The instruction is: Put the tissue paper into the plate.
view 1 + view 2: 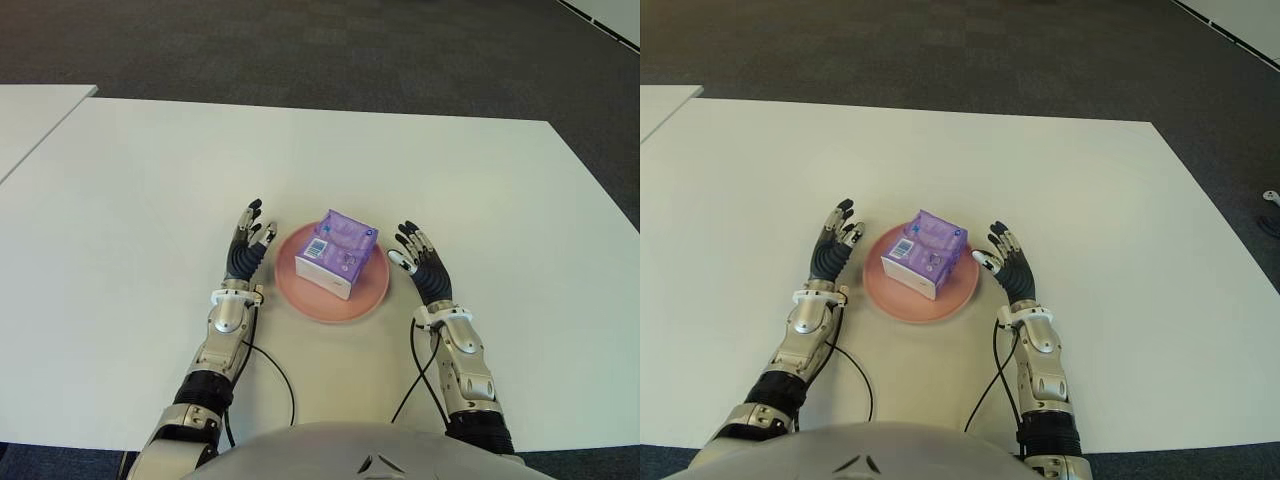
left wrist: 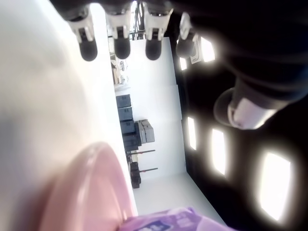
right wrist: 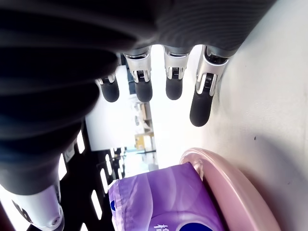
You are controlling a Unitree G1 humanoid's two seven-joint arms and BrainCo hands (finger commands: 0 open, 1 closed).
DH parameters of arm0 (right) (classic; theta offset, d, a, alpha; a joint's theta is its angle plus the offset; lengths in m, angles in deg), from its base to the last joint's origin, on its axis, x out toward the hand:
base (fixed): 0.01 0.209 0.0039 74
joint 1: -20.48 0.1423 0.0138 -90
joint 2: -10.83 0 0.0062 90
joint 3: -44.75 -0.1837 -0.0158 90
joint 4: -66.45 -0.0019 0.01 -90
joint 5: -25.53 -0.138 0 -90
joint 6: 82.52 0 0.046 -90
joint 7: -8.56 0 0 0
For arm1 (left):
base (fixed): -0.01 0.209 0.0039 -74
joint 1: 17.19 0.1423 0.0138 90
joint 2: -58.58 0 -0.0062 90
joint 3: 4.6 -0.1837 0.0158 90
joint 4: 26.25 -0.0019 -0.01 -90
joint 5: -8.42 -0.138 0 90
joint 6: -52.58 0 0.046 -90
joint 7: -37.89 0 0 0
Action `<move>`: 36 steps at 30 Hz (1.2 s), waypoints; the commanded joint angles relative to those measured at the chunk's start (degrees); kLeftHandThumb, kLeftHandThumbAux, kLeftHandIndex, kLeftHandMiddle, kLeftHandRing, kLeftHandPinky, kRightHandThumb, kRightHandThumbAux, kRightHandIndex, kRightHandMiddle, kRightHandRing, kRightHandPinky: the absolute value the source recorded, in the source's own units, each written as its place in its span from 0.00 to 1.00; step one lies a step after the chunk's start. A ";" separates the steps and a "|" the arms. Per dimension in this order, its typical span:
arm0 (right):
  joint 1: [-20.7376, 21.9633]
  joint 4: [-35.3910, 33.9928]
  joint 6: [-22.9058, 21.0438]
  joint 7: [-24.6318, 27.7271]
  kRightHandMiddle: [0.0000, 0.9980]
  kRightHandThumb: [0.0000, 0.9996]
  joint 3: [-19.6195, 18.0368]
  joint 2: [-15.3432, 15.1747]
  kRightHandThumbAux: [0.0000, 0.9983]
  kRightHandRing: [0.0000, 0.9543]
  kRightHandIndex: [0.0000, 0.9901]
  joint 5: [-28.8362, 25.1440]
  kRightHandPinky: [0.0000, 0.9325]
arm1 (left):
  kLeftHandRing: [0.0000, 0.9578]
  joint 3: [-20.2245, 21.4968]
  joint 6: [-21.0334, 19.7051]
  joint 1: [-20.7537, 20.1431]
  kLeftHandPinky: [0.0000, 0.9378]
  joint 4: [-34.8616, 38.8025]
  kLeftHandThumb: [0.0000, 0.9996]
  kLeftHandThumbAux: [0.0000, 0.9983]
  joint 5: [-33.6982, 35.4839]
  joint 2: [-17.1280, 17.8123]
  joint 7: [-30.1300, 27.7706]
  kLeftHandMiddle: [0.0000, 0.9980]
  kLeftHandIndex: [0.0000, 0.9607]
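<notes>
A purple pack of tissue paper (image 1: 337,252) lies inside the round pink plate (image 1: 305,296) on the white table. My left hand (image 1: 248,243) is just left of the plate, fingers (image 2: 121,42) straight and spread, holding nothing. On the plate's right side my right hand (image 1: 419,262) stands the same way, fingers (image 3: 173,82) extended and apart from the pack. In the right wrist view the tissue paper (image 3: 156,202) and the plate rim (image 3: 236,188) show close by.
The white table (image 1: 130,200) spreads wide around the plate. Dark carpet (image 1: 300,50) lies beyond its far edge. The corner of a second white table (image 1: 30,115) shows at the far left. Black cables (image 1: 275,375) trail from both wrists.
</notes>
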 commanded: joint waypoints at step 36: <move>-2.28 5.62 -2.14 0.80 0.04 0.04 -0.93 -0.69 0.74 0.02 0.00 0.11 0.04 | 0.00 11.36 -4.46 0.12 0.00 0.09 0.00 0.55 12.64 -4.51 -4.81 0.00 0.00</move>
